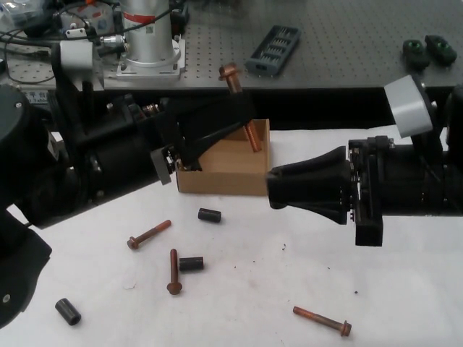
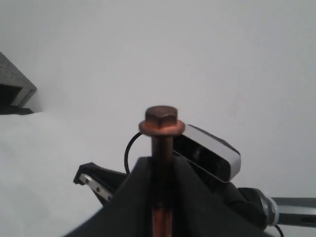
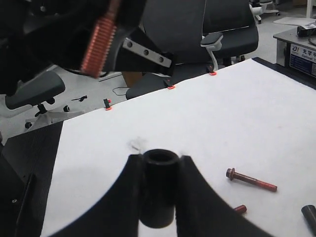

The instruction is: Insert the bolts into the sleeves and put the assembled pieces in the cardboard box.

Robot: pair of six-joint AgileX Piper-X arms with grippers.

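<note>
My left gripper (image 1: 226,119) is shut on a copper bolt (image 1: 242,108), held tilted above the cardboard box (image 1: 217,182) with the hex head up. Its wrist view shows the bolt (image 2: 162,143) clamped between the fingers (image 2: 136,190). My right gripper (image 1: 275,185) hovers just right of the box, shut on a black sleeve (image 3: 159,190) with the bore facing outward. In the right wrist view, the bolt's threaded end (image 3: 98,45) hangs ahead of the sleeve and off to one side. On the white sheet lie loose bolts (image 1: 150,234) (image 1: 173,271) (image 1: 323,320) and loose sleeves (image 1: 210,215) (image 1: 191,264) (image 1: 68,311).
Behind the box runs a perforated bench with a metal post (image 1: 148,36), a dark ribbed tray (image 1: 273,47) and two dark green parts (image 1: 430,49). The right wrist view has a loose bolt (image 3: 251,180) and a sleeve (image 3: 310,213) on the sheet.
</note>
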